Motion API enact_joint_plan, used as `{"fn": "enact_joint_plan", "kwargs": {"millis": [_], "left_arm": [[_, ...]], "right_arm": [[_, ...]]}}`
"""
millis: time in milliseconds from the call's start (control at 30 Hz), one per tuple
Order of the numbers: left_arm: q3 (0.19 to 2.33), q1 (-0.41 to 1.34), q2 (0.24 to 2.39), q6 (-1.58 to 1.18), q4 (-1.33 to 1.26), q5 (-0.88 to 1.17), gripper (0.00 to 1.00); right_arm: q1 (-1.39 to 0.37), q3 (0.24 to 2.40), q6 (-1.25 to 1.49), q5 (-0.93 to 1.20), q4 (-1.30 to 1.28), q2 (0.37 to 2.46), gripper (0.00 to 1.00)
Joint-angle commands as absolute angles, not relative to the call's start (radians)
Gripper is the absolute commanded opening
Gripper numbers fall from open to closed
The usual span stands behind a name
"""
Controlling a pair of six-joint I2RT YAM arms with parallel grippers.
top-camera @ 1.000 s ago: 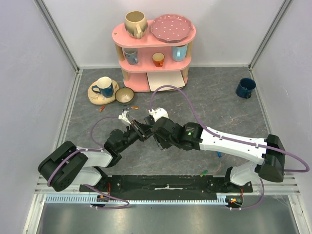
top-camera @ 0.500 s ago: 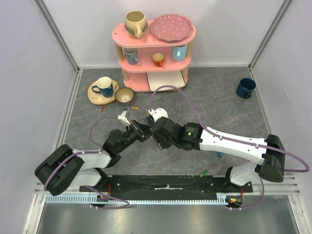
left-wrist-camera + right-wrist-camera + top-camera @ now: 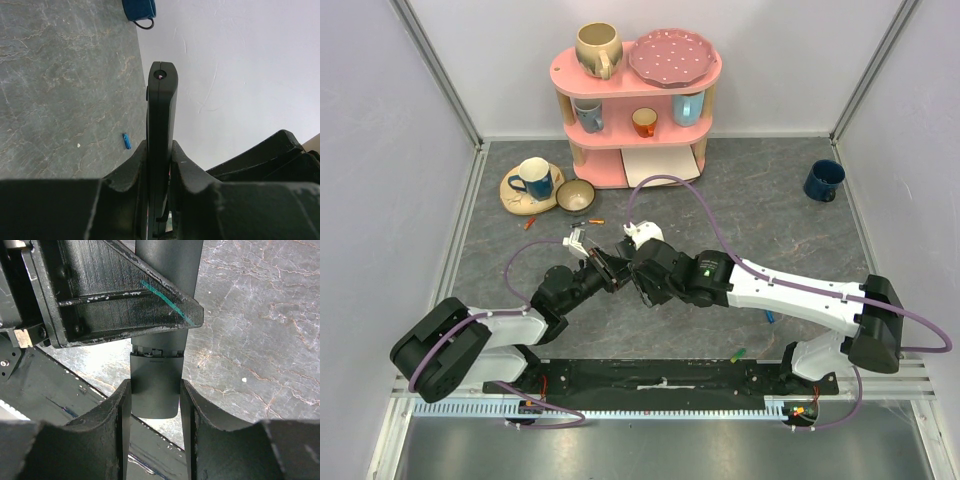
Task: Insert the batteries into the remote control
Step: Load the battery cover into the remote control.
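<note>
**Two-arm hold at mid-table, no cell yet loaded.** The left gripper is clamped on the remote control, which it holds edge-on and clear of the table, far end pointing toward a blue mug. The right gripper straddles the free end of the same bar. One finger lies along each long edge of what appears to be the battery cover, below a seam that shows a narrow gap. Whether those fingers press on the cover or merely flank it cannot be told. The batteries lie on the table, well apart from the remote: a blue battery just beside the right forearm, a green battery near the arm bases, and an orange battery near the bowl. The step in hand is judged to be drawing the cover off. Done well, the pull runs straight along the bar's length while the left clamp resists. A skewed or twisting pull would likely jam the cover on its rails or swivel the bar between the left fingers.
</note>
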State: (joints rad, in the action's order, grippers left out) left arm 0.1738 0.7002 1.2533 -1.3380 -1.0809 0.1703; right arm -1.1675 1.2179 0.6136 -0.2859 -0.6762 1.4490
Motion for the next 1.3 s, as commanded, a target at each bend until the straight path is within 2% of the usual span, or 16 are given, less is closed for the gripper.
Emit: {"fn": "enact_joint_plan", "kwargs": {"millis": [0, 1267], "left_arm": [[0.232, 0.721, 1.201, -1.382, -1.209, 0.232, 0.02], [0.284, 0.798, 1.161, -1.381, -1.172, 0.21, 0.02]], "right_arm": [[-1.16, 1.189, 0.607, -0.282, -0.667, 1.482, 0.13], [-1.129, 1.154, 0.614, -0.264, -0.63, 1.483, 0.12]]}}
